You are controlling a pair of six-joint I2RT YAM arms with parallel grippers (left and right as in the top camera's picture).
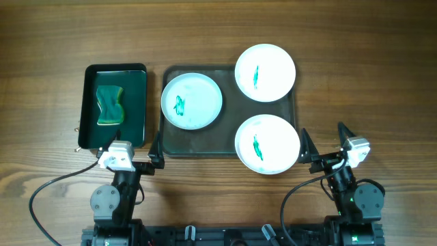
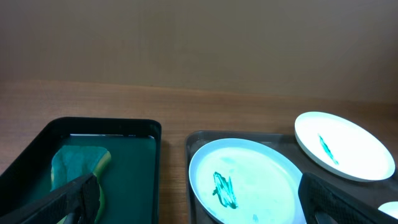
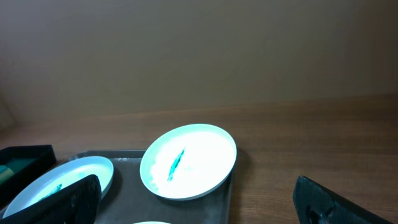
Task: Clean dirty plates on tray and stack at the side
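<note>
Three white plates with teal smears lie on the large dark tray (image 1: 229, 116): one at its left (image 1: 192, 100), one at its far right corner (image 1: 265, 72), one at its near right (image 1: 267, 143). The left plate (image 2: 249, 186) and the far plate (image 2: 345, 146) show in the left wrist view. The far plate (image 3: 188, 160) and the left plate's edge (image 3: 59, 180) show in the right wrist view. My left gripper (image 1: 133, 158) is open and empty, near the front of the small tray. My right gripper (image 1: 326, 142) is open and empty, right of the near plate.
A smaller dark green tray (image 1: 114, 75) left of the big tray holds a green-yellow sponge (image 1: 110, 105), also in the left wrist view (image 2: 78, 163). Bare wooden table (image 1: 369, 82) lies right of the big tray.
</note>
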